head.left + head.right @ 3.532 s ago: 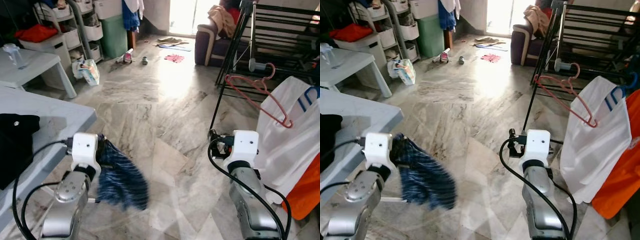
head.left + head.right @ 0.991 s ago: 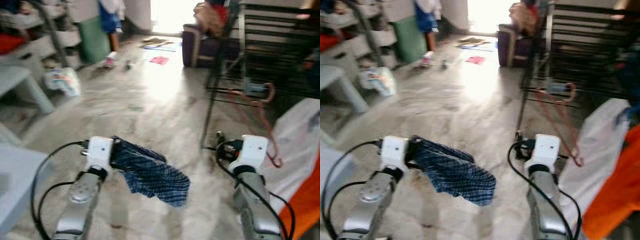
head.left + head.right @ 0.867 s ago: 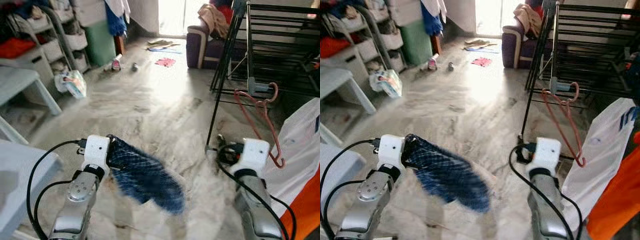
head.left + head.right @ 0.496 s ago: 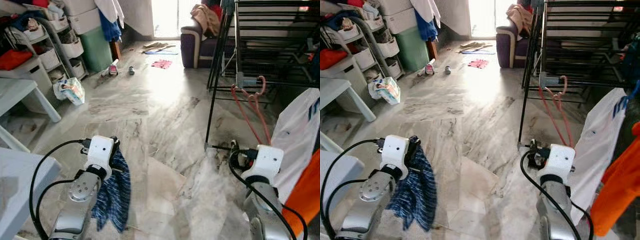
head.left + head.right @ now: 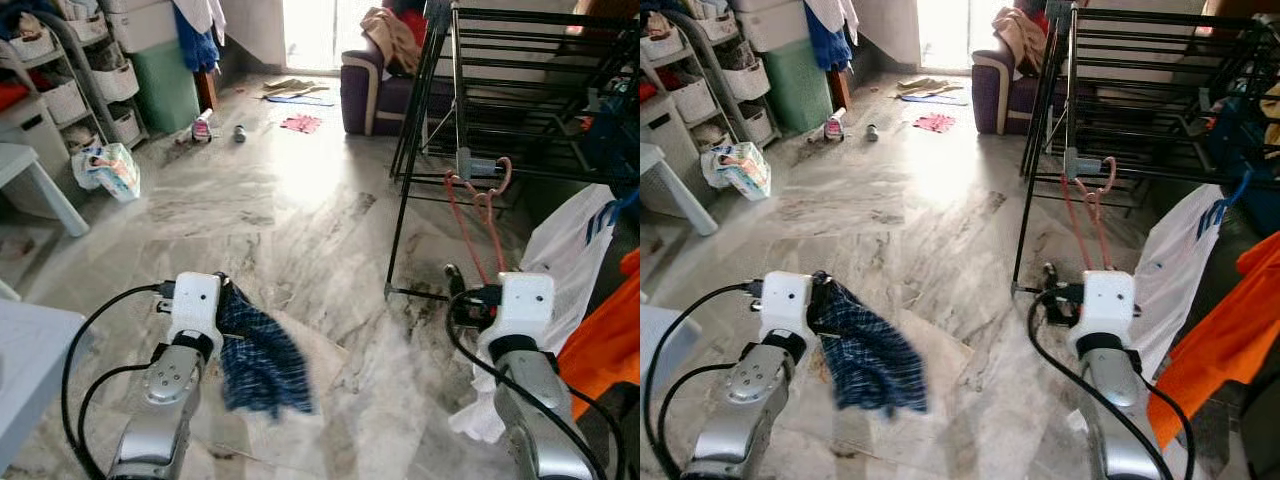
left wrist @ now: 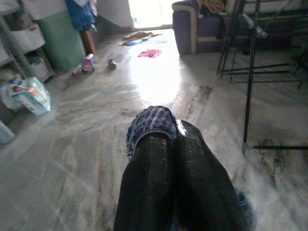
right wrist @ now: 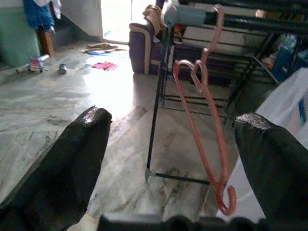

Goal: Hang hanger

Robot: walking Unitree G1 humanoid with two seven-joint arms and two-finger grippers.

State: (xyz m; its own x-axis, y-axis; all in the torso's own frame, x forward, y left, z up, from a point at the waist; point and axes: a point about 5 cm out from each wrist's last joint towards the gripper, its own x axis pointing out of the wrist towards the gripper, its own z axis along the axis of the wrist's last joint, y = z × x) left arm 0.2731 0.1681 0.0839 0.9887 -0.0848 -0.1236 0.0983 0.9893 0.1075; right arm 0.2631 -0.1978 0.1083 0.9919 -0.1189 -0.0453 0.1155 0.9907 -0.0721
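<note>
- The black drying rack (image 5: 520, 90) stands ahead on the right, the place where hangers belong.
- The pink hanger (image 7: 204, 130) already hangs by its hook from a rack bar.
- The left claw (image 6: 175, 144) is clamped on a blue checked cloth (image 5: 258, 355), which dangles above the floor (image 5: 300, 220), presumably for hanging.
- The right claw (image 7: 173, 139) is spread wide and empty, facing the hanger as if to take it.

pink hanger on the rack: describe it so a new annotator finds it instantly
Find the black metal drying rack on the right side of the room, in front of the purple sofa. On its near top bar hangs the pink hanger, just ahead of the open right tool. It is the only bare hanger; the neighbouring white garment and orange garment hang further right.
</note>
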